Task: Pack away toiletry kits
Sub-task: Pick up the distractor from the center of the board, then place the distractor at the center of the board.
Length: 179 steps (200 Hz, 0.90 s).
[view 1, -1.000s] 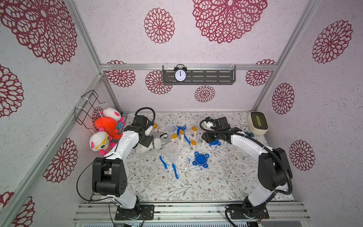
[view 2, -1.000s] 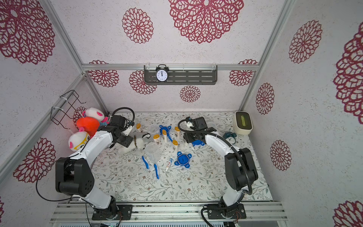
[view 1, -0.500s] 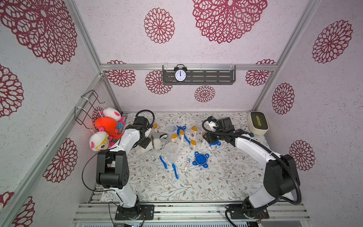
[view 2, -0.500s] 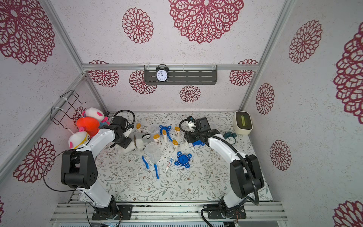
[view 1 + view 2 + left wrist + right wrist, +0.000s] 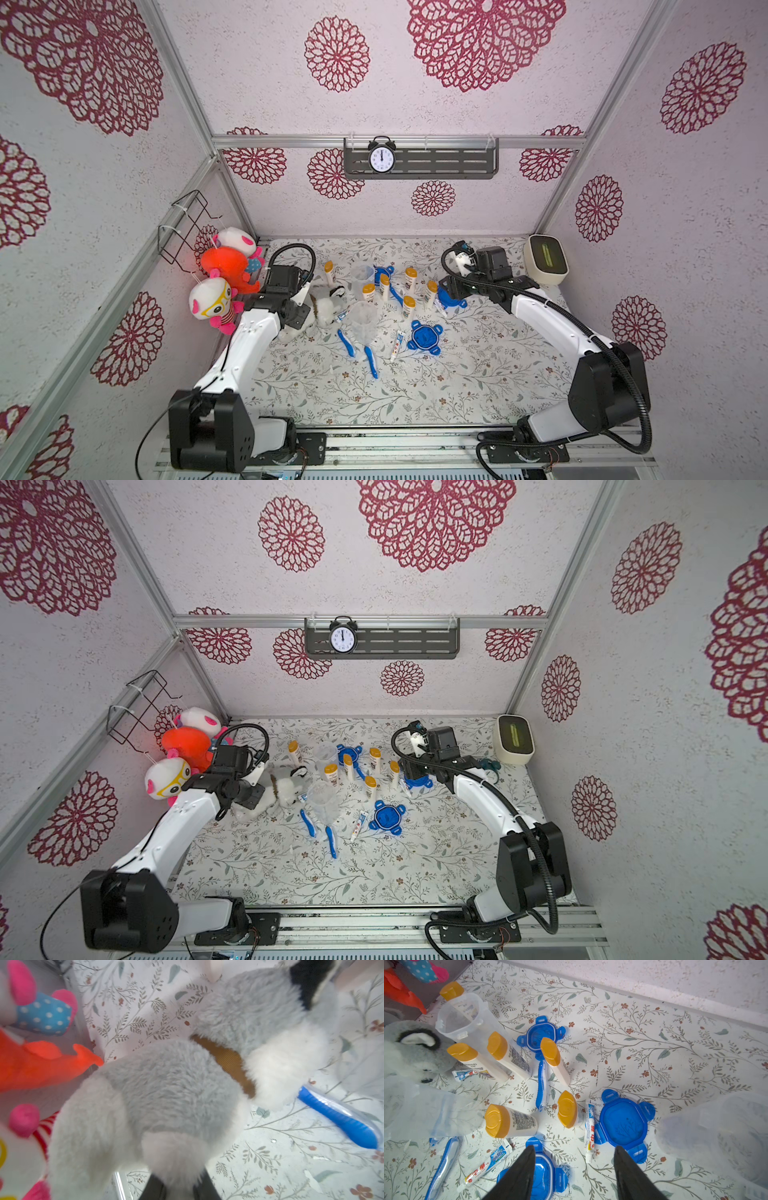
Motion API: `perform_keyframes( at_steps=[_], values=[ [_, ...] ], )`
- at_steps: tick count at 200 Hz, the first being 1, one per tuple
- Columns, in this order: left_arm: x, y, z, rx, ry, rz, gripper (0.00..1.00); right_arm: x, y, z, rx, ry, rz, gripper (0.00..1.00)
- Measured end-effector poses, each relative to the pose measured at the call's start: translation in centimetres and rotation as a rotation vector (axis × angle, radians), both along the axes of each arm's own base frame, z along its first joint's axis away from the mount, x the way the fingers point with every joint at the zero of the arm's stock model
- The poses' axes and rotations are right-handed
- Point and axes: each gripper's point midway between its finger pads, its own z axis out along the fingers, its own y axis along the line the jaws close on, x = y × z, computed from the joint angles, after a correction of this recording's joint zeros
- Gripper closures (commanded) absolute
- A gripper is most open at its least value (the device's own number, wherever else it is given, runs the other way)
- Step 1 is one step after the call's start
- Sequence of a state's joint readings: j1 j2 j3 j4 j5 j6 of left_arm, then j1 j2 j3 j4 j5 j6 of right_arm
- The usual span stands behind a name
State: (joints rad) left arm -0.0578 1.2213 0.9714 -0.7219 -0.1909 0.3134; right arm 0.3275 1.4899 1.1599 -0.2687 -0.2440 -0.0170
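Nothing is packed: empty jars (image 5: 363, 319) and bottles (image 5: 409, 282) litter the surface (image 5: 478, 374) mid-frame; left jaws clamp a plush dog (image 5: 326, 309), right jaws gape.

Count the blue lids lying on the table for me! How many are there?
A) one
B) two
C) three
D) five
C: the right wrist view shows three lids lying apart, one here, another here and a third here.
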Motion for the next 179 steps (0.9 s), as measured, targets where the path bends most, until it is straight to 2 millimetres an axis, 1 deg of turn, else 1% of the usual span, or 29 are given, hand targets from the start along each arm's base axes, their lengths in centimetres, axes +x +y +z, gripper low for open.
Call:
perform_keyframes(
  at_steps=[7, 20, 31, 46, 54, 69, 86, 99, 112, 128, 149, 167, 179],
  values=[
    [-0.4, -0.1, 1.1, -0.017, -0.054, 0.001, 0.89, 0.1, -0.1, 0.2, 0.007, -0.004, -0.002, 0.39],
    [-0.9, -0.4, 3.7, -0.057, -0.187, 0.001, 0.91, 0.2, -0.1, 0.3, 0.016, -0.004, -0.002, 0.39],
    [-1.2, -0.7, 6.0, -0.093, -0.299, 0.000, 0.97, 0.2, -0.1, 0.2, 0.023, -0.001, -0.002, 0.39],
    [-1.6, -1.0, 8.8, -0.152, -0.440, 0.000, 1.00, 0.1, -0.2, 0.1, 0.024, -0.001, -0.003, 0.39],
    [-1.7, -1.1, 10.1, -0.189, -0.507, 0.006, 1.00, 0.0, -0.3, -0.2, 0.023, 0.004, -0.004, 0.39],
    [-1.6, -0.6, 12.1, -0.272, -0.614, 0.046, 1.00, -0.4, -0.5, -0.5, 0.022, 0.010, -0.008, 0.39],
    [-1.3, 0.7, 13.3, -0.361, -0.710, 0.133, 1.00, -0.8, -0.7, -0.4, 0.027, 0.009, -0.013, 0.39],
    [-1.3, 1.9, 13.4, -0.439, -0.778, 0.209, 1.00, -1.1, -0.9, 0.0, 0.033, -0.002, -0.016, 0.39],
    [-1.5, 3.2, 12.7, -0.519, -0.836, 0.282, 1.00, -1.3, -1.1, 0.5, 0.042, -0.017, -0.022, 0.39],
    [-1.9, 4.5, 11.2, -0.616, -0.892, 0.358, 1.00, -1.4, -1.2, 1.2, 0.051, -0.040, -0.026, 0.39],
    [-1.7, 6.1, 9.3, -0.732, -0.944, 0.426, 1.00, -1.3, -1.4, 1.5, 0.060, -0.052, -0.035, 0.39],
    [-1.3, 7.3, 7.5, -0.800, -0.977, 0.460, 1.00, -1.2, -1.6, 1.3, 0.061, -0.051, -0.040, 0.39],
    [-1.0, 7.9, 5.8, -0.828, -0.985, 0.480, 1.00, -1.3, -1.7, 1.0, 0.061, -0.044, -0.042, 0.39]
  ],
)
